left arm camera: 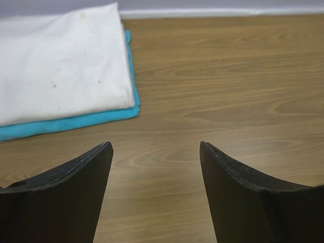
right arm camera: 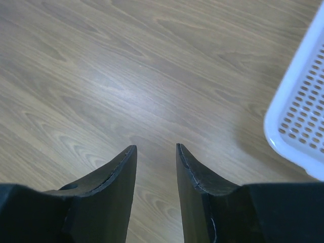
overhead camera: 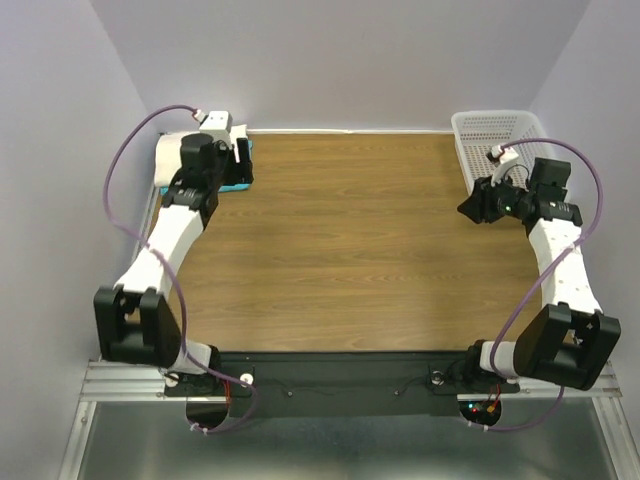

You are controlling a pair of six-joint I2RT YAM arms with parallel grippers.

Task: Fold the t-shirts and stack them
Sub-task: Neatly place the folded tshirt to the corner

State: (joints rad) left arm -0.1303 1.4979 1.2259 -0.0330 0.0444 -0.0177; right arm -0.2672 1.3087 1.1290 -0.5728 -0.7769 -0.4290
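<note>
At the upper left of the left wrist view, the cream-white t-shirt (left arm camera: 61,61) is seen folded and laid flat on the turquoise-blue t-shirt (left arm camera: 76,121), whose edge is shown along its lower and right sides. In the top view, the stack is placed at the upper left corner of the table (overhead camera: 340,250). The left gripper (left arm camera: 155,144) is held wide open and empty near the stack. The right gripper (right arm camera: 156,147) is parted narrowly, empty, over bare wood beside the white mesh basket (right arm camera: 298,121).
</note>
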